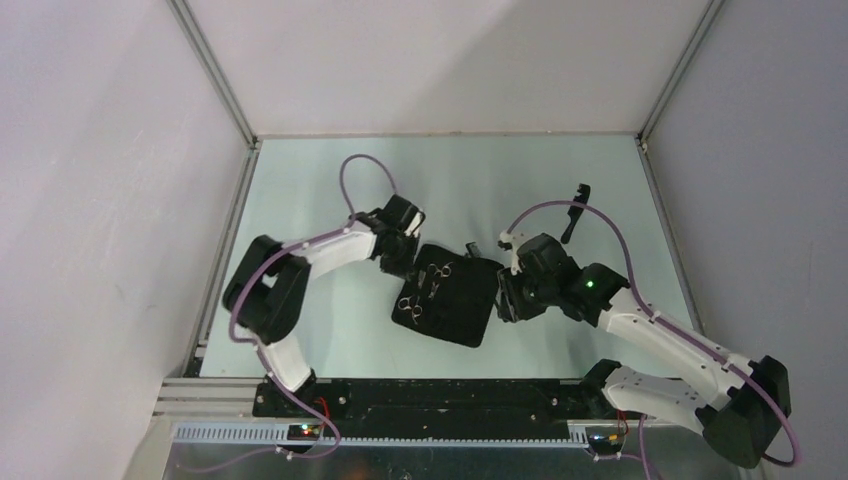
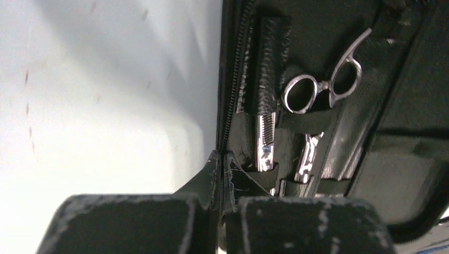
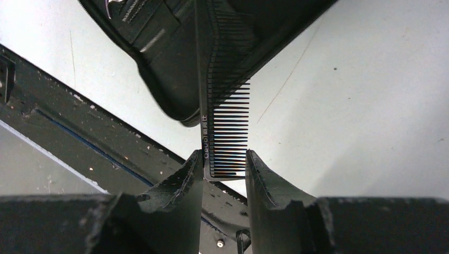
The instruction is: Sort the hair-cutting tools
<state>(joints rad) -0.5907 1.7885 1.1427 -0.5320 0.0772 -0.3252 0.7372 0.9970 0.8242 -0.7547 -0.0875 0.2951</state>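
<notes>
left gripper [image 2: 219, 165] pinching case [image 2: 403, 177] zip edge, right gripper [image 3: 224, 170] clamping comb [image 3: 229, 127] end, two scissors [image 2: 323, 84] tucked in case

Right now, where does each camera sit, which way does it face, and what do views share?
Top external: above and behind the arms, looking down on the table; both arms show, left gripper and right gripper at the black case.
Left wrist: on the left arm, looking past its shut fingers at the case's zip edge and scissors.
Right wrist: on the right arm, looking along the comb held between its fingers.
Shared: all three show the black case.
</notes>
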